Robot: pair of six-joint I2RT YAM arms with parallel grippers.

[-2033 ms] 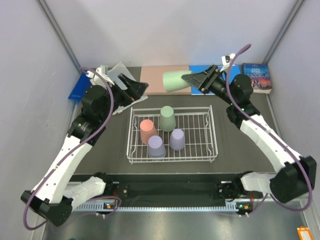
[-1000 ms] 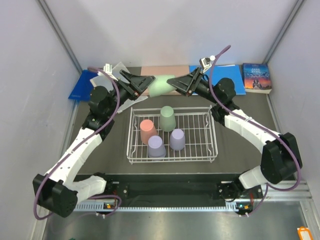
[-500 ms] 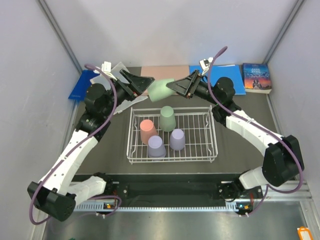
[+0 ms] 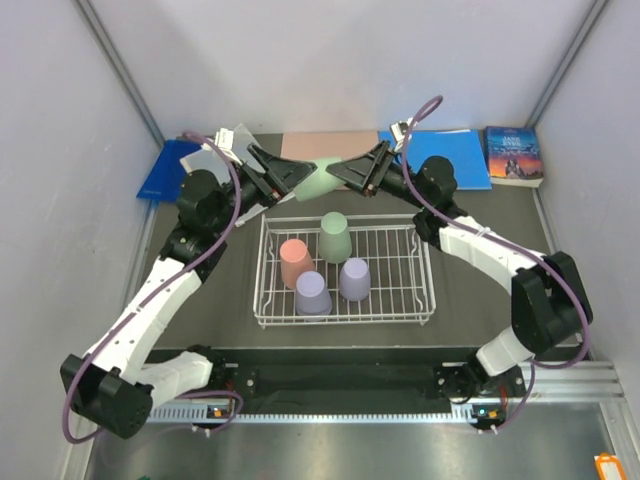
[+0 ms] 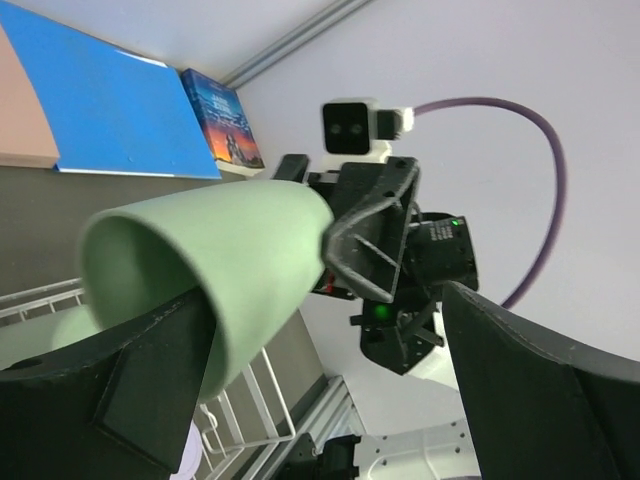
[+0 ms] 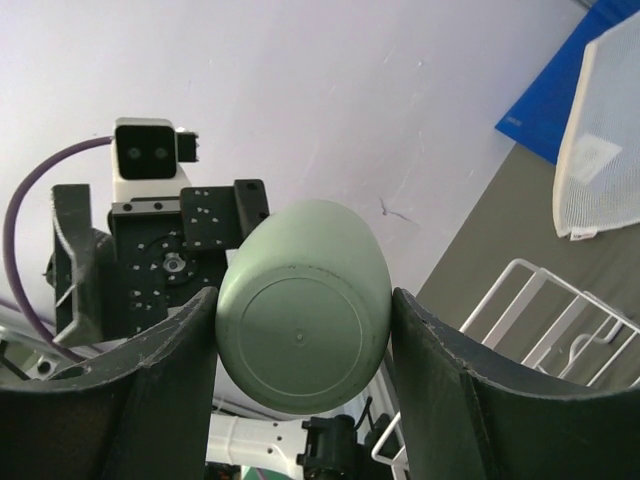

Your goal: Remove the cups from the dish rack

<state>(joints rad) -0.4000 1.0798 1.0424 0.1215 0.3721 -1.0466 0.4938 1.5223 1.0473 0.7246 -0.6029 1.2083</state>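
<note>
the right gripper (image 4: 347, 174) is closed on the narrow bottom end of the held green cup (image 4: 322, 180). this cup lies on its side in the air, above the far edge of the dish rack (image 4: 424, 296), and it touches neither the rack nor the bench (image 4: 225, 300). in the right wrist view the round bottom of the cup faces the camera and a finger (image 6: 135, 400) presses on each side of it.

the left gripper (image 4: 298, 178) is at the open end of the same cup, with the jaws spread wide. in the left wrist view one finger (image 5: 150, 385) is close under the rim of the cup, but i cannot tell if it touches; the other finger stands well apart from the cup.

four cups stand upside down in the rack: the second green cup (image 4: 335, 237) at the far side, the pink cup (image 4: 295, 263) to its left, the front purple cup (image 4: 313, 294) near the front wire, and the right purple cup (image 4: 354, 279) just beside it.

a blue folder (image 4: 460, 160) and a book (image 4: 513, 155) lie at the far edge of the bench.
</note>
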